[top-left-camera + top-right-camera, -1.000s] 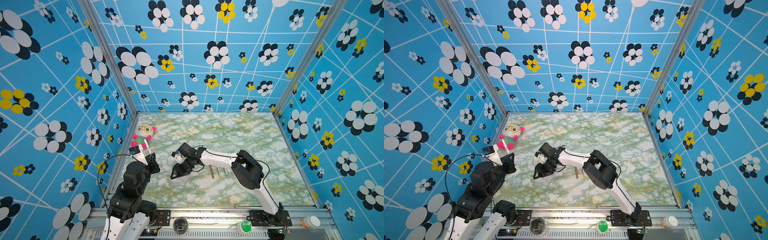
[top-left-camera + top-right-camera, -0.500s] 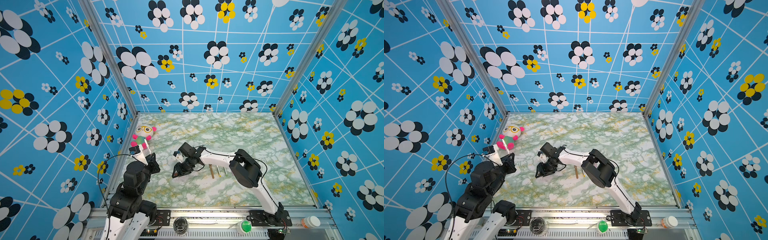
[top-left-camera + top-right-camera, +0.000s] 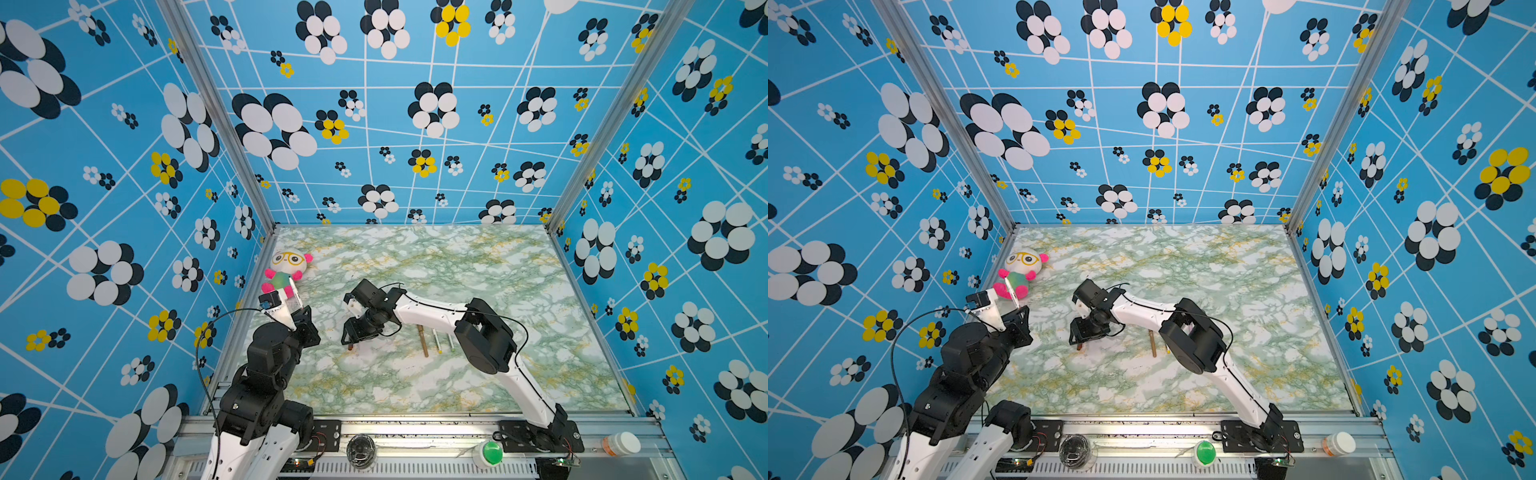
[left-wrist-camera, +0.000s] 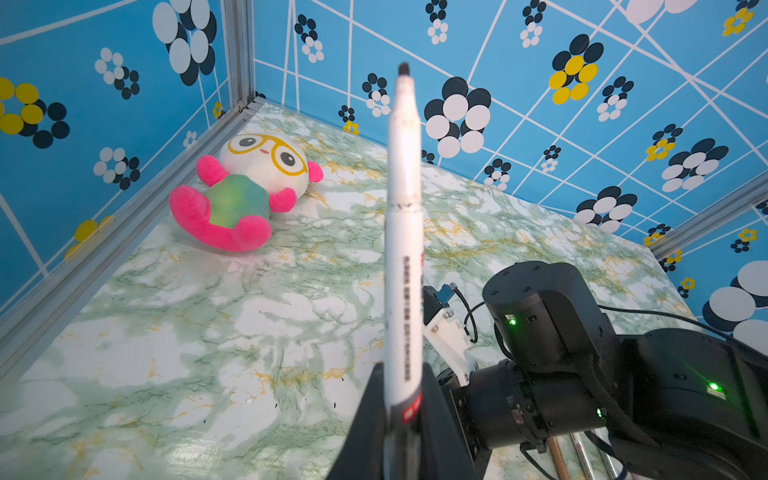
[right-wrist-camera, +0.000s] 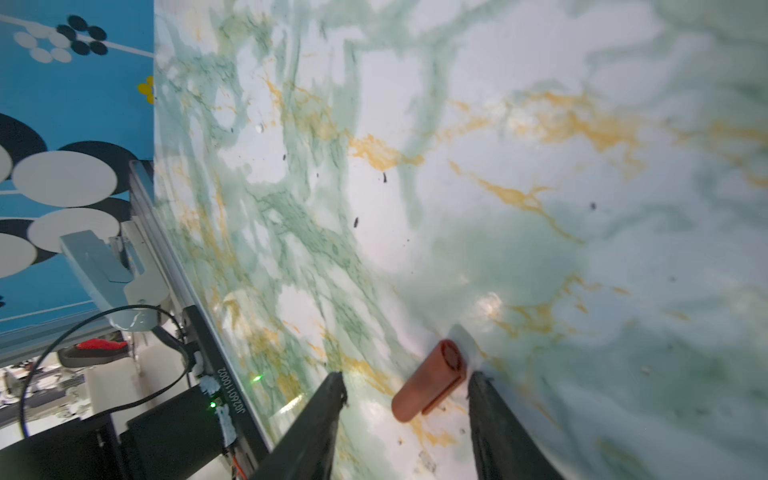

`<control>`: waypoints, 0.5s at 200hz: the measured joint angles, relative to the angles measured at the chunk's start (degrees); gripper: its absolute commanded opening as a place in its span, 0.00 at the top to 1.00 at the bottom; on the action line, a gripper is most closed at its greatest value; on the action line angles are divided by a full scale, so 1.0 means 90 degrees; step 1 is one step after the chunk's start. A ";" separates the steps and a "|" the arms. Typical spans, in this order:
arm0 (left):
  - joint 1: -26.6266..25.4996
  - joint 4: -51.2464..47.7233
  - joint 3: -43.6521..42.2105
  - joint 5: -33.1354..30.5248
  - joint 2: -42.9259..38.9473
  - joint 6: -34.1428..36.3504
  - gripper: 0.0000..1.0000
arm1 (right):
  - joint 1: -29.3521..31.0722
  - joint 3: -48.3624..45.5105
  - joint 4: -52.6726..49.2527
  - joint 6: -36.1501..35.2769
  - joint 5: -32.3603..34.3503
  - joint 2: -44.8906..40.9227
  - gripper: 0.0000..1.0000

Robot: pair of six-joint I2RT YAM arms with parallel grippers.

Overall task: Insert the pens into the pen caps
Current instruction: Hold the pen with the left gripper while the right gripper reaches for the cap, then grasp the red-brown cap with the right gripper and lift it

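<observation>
Your left end effector (image 4: 401, 374) pinches white pen (image 4: 403, 232) raised, tip free for capping. Right end effector (image 5: 407, 378) spread astride brown cap (image 5: 432, 384) lying on surface (image 5: 540, 166), likely pre-grasp.

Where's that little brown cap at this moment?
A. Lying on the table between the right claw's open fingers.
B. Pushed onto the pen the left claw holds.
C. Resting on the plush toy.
A: the right wrist view shows the brown cap lying on the table, with the right gripper holding its jaws spread to either side of it.
</observation>
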 measured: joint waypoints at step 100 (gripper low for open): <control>0.0000 -0.0002 0.0000 0.0000 0.0000 0.0044 1.00 | 0.0719 0.1064 -0.1200 -0.1190 0.2443 0.0413 0.64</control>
